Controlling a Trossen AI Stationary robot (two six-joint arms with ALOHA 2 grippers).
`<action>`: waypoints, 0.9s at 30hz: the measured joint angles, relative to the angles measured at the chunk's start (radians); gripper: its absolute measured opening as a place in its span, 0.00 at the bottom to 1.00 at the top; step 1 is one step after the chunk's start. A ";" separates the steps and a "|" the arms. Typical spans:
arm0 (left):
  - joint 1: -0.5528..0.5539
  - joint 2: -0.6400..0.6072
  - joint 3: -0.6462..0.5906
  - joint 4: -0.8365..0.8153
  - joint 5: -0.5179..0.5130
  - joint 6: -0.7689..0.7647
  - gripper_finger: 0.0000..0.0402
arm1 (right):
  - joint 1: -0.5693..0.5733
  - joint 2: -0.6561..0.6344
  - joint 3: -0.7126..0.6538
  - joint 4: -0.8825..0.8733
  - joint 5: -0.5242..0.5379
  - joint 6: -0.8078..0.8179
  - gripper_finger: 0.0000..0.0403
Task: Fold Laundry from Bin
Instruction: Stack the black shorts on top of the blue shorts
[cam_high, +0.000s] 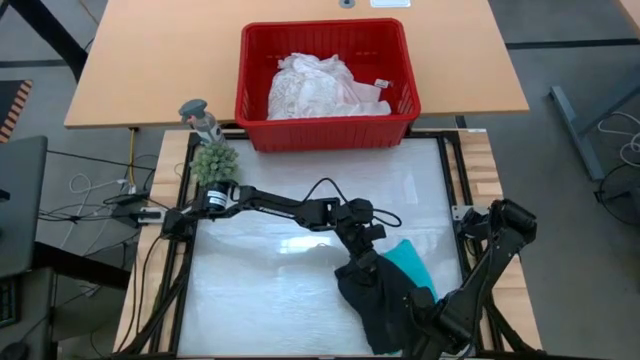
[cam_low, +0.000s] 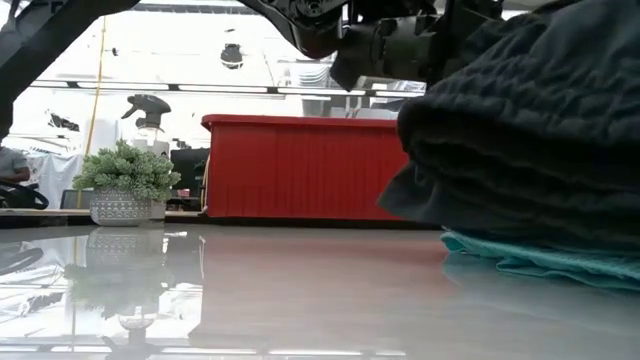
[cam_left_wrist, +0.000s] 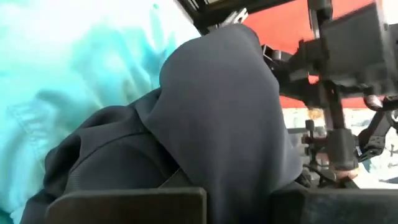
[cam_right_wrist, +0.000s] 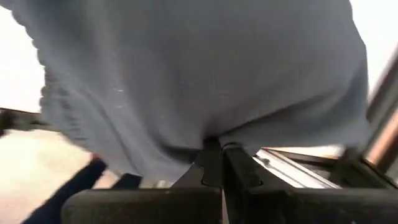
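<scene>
high view: taken as the main reference; other views checked against it.
black garment: out of the bin, bunched on the mat near its right front corner, held up by both arms; not flat, no clean fold visible.
teal garment: out of the bin, lying on the mat under and just beside the black garment; low view shows it flat on the surface beneath the dark bundle; whether it is neatly folded cannot be told.
white lacy top: in the bin, heaped, untouched by either arm.
small white cloth: appears to lie beside the lacy top in the bin; boundary between the two is hard to tell.
bin: red, at the far edge of the mat, well apart from both grippers.
left gripper: reaching across the mat to the far edge of the black garment; jaws closed, pinching that cloth as its wrist view shows fabric draped over the fingers.
right gripper: at the near right corner, above the black garment; fingers pressed together on a pinch of the dark cloth.
mat: otherwise bare where visible.
plant: off the mat's left far corner, with a spray bottle beside it; neither involved.
progress, judged: two garments removed, two remaining in the bin; the black one is mid-fold; roughly the halfway mark.
remaining, judged: finish and set down the black garment, then fetch and fold both white items.
</scene>
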 joint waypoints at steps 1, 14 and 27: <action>0.000 0.001 0.000 0.010 0.004 -0.010 0.02 | 0.003 0.005 0.000 -0.006 -0.020 0.002 0.05; -0.040 0.001 0.000 0.151 -0.132 0.215 0.18 | 0.007 0.003 0.000 -0.089 -0.169 0.024 0.07; 0.023 0.000 0.000 0.145 0.200 0.194 0.61 | 0.007 0.004 0.000 -0.112 -0.208 0.024 0.07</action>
